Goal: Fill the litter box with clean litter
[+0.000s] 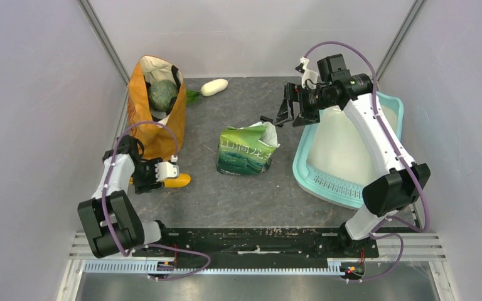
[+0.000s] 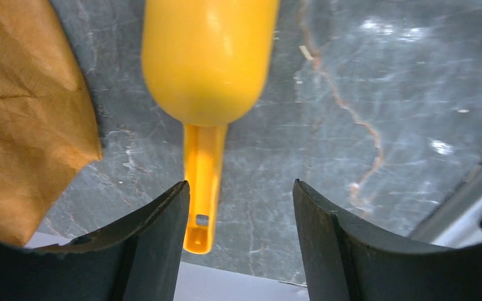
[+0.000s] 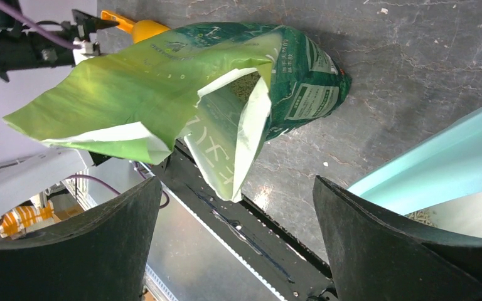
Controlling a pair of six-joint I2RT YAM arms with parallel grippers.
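At 8 o'clock the left gripper stood open over the scoop handle. The soft bag, centre, held loose litter; its floppy lip looked best to pinch. The box lay at 3 o'clock, the right gripper open at 1 o'clock.
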